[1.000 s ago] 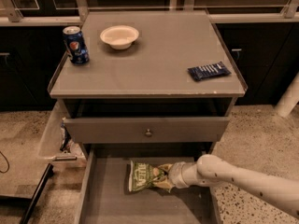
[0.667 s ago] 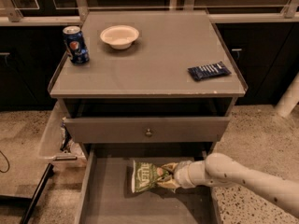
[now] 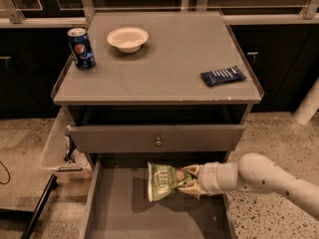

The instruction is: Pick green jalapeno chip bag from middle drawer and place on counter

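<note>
The green jalapeno chip bag is crinkled, with white lettering, and hangs above the floor of the open middle drawer. My gripper reaches in from the right on a white arm and is shut on the bag's right end, holding it lifted and tilted; its shadow falls on the drawer floor below. The counter is the flat grey cabinet top above the drawers.
On the counter stand a blue soda can at the back left, a white bowl beside it and a dark blue snack wrapper at the right. The upper drawer front with a round knob juts out just above the bag.
The gripper has lifted the chip bag off the drawer floor and drawn it slightly right and up. The arm has shifted right with it.
</note>
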